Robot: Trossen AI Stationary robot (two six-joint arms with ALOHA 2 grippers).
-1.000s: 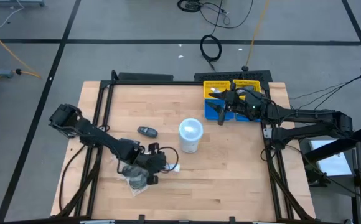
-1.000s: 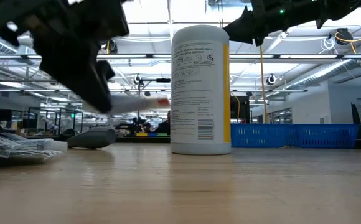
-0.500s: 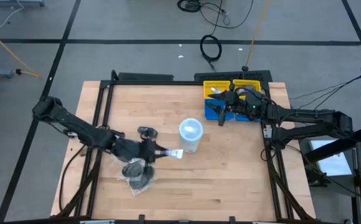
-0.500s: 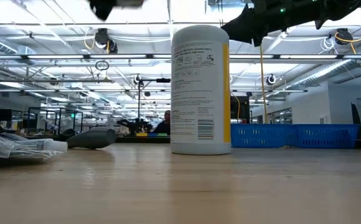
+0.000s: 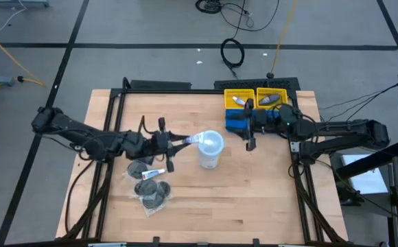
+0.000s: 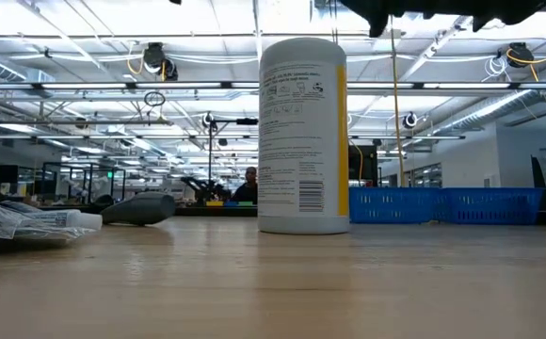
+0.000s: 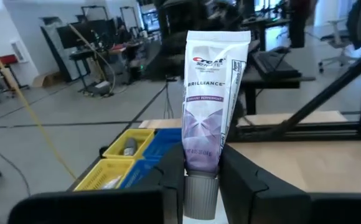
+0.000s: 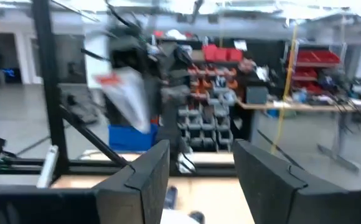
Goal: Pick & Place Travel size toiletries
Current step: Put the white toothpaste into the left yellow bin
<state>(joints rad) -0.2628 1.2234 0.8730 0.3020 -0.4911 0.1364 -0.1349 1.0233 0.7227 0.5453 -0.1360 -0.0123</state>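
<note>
Left gripper (image 7: 200,180) pinched on a small white toothpaste tube (image 7: 210,112), fingers (image 7: 169,177) clamped at the grey cap end, tube standing upright between them with the crimped end up. Seen from above, tube (image 5: 193,139) held aloft just beside the white tub (image 5: 211,149), pointing toward it; left arm stretched high over the table from the left edge, wrist turned level. Right gripper (image 8: 200,168) spread apart, holding nothing; from above, right gripper (image 5: 250,132) hanging just in front of the blue bin (image 5: 238,121), arm reaching in from the right edge. Remaining toiletries on the wood: clear-wrapped dark discs (image 5: 151,193) near the front left, a second small tube (image 5: 154,173) just above them. More small items inside the yellow bin (image 5: 255,98).
</note>
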